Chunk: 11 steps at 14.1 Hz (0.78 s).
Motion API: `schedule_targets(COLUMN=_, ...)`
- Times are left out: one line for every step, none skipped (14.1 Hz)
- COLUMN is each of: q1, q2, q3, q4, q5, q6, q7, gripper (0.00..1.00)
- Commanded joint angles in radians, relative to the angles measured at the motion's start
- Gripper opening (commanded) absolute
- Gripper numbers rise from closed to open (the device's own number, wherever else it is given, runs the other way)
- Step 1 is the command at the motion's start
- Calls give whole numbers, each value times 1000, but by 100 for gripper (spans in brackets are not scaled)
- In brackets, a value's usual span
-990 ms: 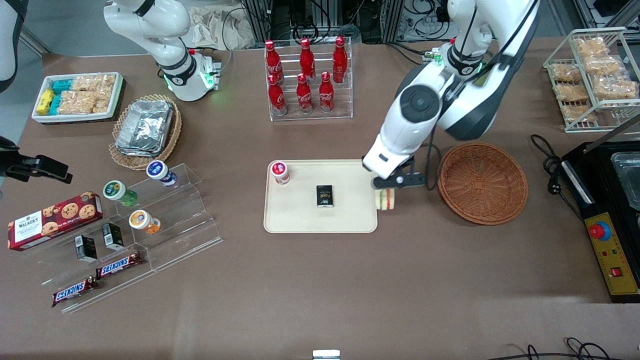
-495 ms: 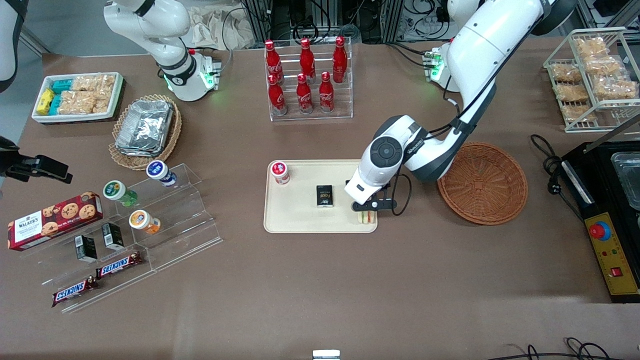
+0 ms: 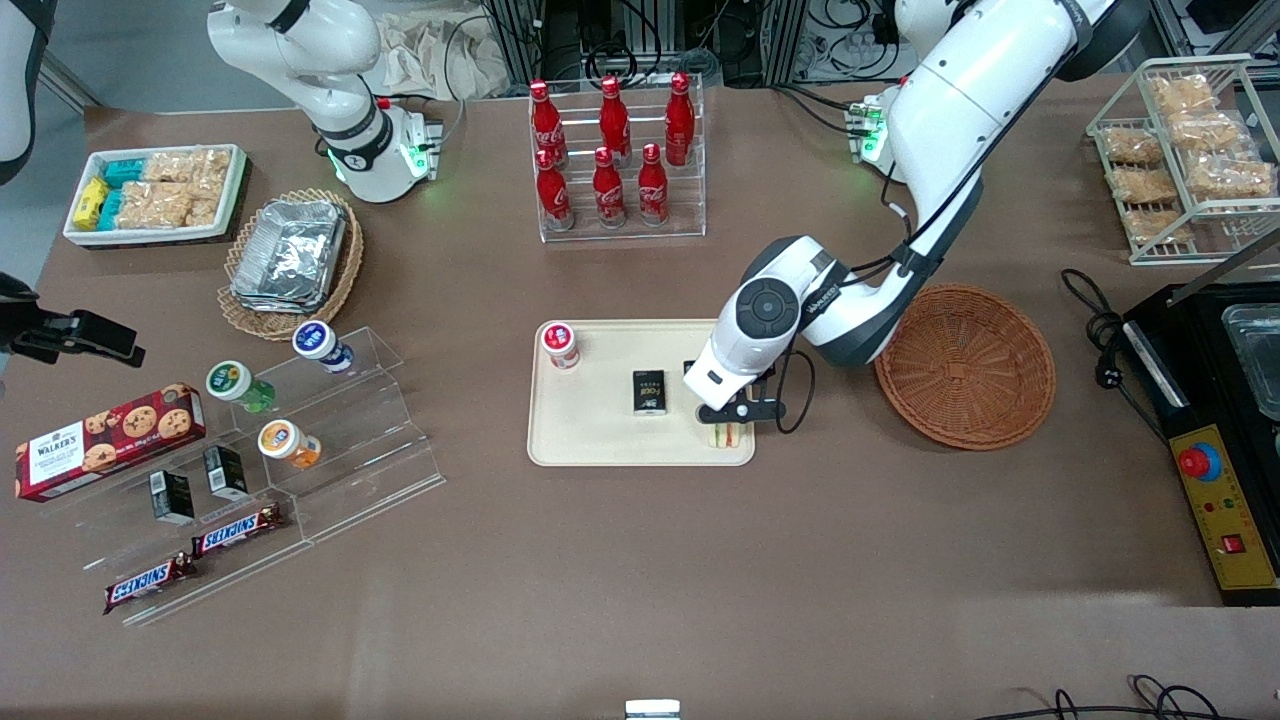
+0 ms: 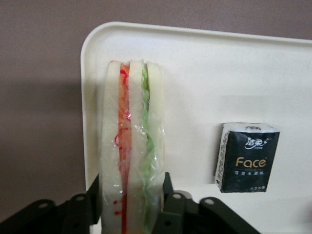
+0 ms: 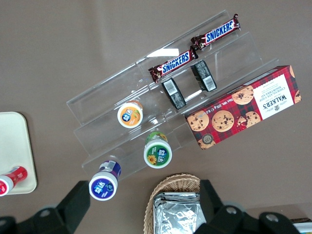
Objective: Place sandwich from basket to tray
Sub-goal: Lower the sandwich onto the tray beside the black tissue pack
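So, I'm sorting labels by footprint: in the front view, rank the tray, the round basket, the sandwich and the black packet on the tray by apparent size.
1. tray
2. basket
3. black packet
4. sandwich, partly hidden under the gripper that is shut on it over the tray's corner, so ranks 3 and 4 are unsure.

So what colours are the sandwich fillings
Orange-red and green in the sandwich, clearest in the left wrist view.
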Motion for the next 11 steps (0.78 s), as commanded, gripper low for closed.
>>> schedule_targets(q1=-7, q2=8, q3=1, q4=23, q5=-1, q6=4, q7=-42, gripper=100)
schedule_targets(q1=-1, q2=-1, q3=0, q4=28, q5=-4, q6=-1, q7=-51, gripper=100)
schedule_targets(q1=-2, q2=-5, q3=0, q4=37, q5=-10, q6=-7, q7=-59, gripper=100)
schedule_targets(q1=-4, q2=-19, q3=0, q4=41, q5=-10, q6=-9, q7=-60, gripper=100)
schedule_targets(q1=-1, q2=-33, q3=-2, q4=49, q5=-15, q6=-15, q7=-62, gripper=100)
schedule_targets(q1=-4, q2=-60, q3=0, q4=64, q5=-20, q6=-39, q7=-63, gripper=100)
schedule_targets(q1=-2, q2=-92, q3=3, q4=84, q5=-21, q6=-91, q7=-74, gripper=100)
schedule_targets(q1=4, q2=-128, q3=7, q4=107, q5=-21, q6=-170, q7=-95, gripper=100)
schedule_targets(q1=31, q2=-160, q3=7, q4=141, q5=-21, q6=-274, q7=-88, gripper=100)
schedule_targets(q1=69, q2=-175, q3=1, q4=181, q5=-27, q6=-350, q7=-86, gripper=100)
schedule_targets(q1=89, q2=-195, q3=3, q4=217, q5=-58, q6=-404, q7=-82, gripper=100)
